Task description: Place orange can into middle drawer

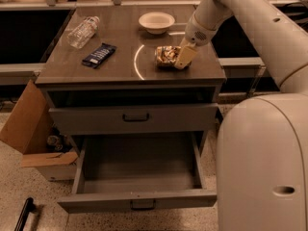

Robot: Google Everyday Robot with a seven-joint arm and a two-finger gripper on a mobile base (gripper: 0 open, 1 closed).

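hand (183, 59) is sitting upper right of centre, touching the orange can (164, 55) | orange can is lying on the tabletop (120, 69), just left of hand | cannot tell if hand is gripping | middle drawer (139, 170) is standing open, lower centre

The arm (250, 18) slants down from upper right, jaws low at mid-frame.

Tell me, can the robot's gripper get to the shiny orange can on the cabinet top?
Probably yes. The gripper is right beside the orange can on the cabinet top, with nothing between them. The white bowl sits farther back, apart from both.
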